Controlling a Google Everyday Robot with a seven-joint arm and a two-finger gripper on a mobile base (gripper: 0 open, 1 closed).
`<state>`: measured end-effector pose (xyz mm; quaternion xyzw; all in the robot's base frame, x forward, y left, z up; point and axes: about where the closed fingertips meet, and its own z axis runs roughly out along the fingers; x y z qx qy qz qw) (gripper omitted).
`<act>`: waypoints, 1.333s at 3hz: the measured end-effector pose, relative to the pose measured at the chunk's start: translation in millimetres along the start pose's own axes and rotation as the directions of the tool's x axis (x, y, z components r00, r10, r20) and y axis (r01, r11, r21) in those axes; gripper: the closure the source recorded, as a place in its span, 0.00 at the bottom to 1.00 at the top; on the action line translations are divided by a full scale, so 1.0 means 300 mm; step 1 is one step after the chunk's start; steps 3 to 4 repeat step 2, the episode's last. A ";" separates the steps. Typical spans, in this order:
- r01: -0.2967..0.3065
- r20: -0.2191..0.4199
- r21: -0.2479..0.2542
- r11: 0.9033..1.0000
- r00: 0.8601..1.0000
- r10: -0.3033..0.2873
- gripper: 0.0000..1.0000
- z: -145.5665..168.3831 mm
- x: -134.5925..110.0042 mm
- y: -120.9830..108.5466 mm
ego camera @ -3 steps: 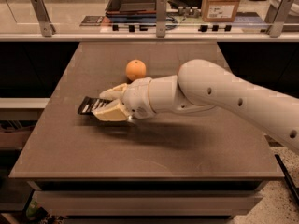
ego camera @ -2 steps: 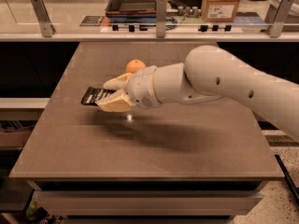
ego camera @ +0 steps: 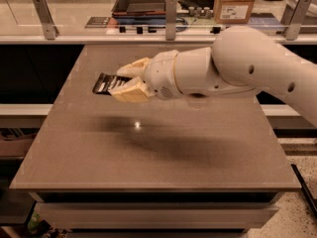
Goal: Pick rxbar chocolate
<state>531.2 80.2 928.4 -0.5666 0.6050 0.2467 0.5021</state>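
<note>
Rxbar chocolate (ego camera: 106,84): black wrapper, white lettering, held level above the counter (ego camera: 208,152), left of centre. End effector (ego camera: 127,82) clamped on the bar's right end, tan fingers (ego camera: 130,92) either side. White arm (ego camera: 247,68) reaches in from right. Shadow on counter beneath.

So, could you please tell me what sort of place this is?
Probably an office kitchen or lab workspace: a plain grey table, a counter behind with a dark tray and a cardboard box. The end effector hangs above the table, shut on the rxbar chocolate.
</note>
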 end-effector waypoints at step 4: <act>0.045 0.019 0.019 0.999 0.999 -0.045 1.00 -0.056 -0.045 -0.025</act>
